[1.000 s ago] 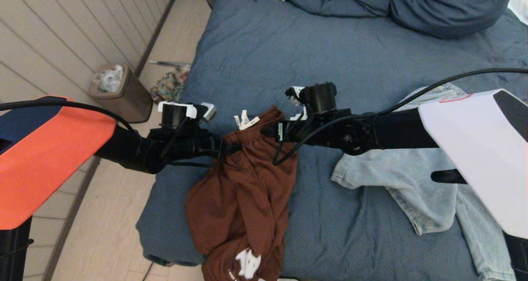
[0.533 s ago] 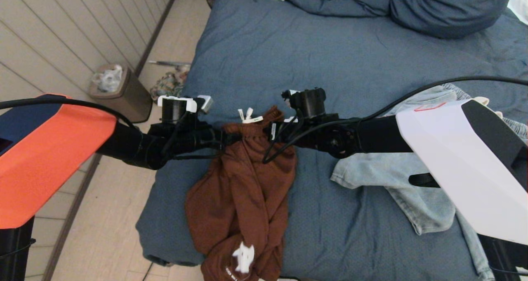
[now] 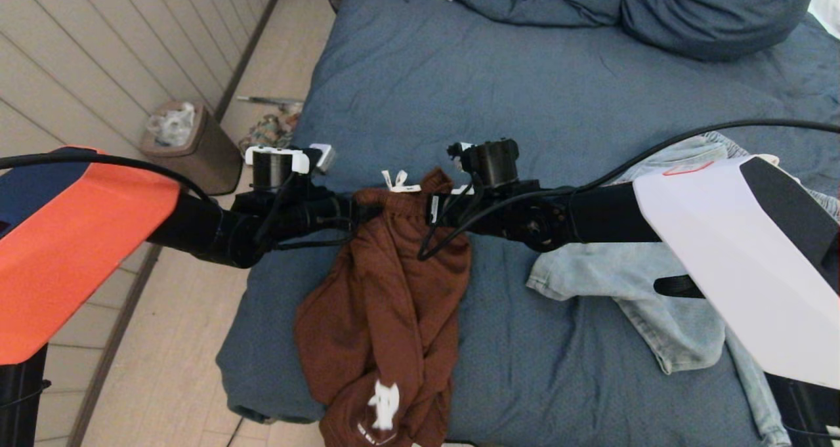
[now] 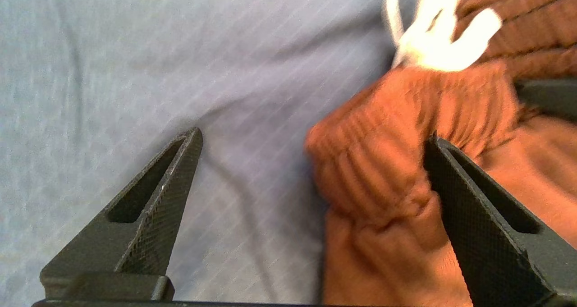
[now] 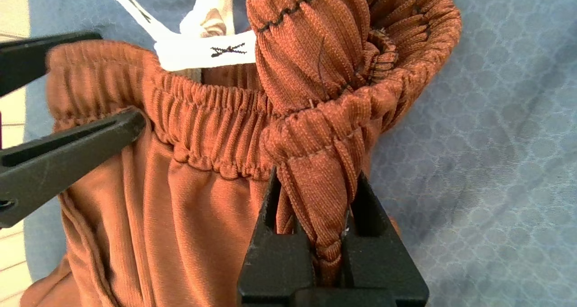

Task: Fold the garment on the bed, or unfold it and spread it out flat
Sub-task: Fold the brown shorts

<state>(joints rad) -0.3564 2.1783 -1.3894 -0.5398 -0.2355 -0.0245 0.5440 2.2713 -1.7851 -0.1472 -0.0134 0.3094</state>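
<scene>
The wide bed with its wrinkled slate-blue cover [image 3: 499,86] fills most of my view; its left edge drops to pale plank flooring [image 3: 177,368], and the cover between my arms and the far end lies bare. At the far end sits a bunched blue duvet and pillow [image 3: 656,7]. To the right, a pale-blue faded denim garment [image 3: 630,289] lies crumpled on the cover, partly under my right arm. On the floor at left stands a brown waste bin [image 3: 197,148] against the panelled wall.

The rust-brown knit shorts with an elastic waistband [image 3: 387,289] hang from the middle of the near half of the bed, their legs twisted together and trailing over the near edge, a white print showing at the bottom. A white drawstring [image 5: 203,50] sticks up from the waistband.

My right gripper [image 5: 315,226] is clamped tight on a gathered fold of the waistband. My left gripper [image 4: 311,176] stands wide apart at the waistband's left end, one finger [image 4: 473,217] against the cloth, the other over bare cover, gripping nothing.
</scene>
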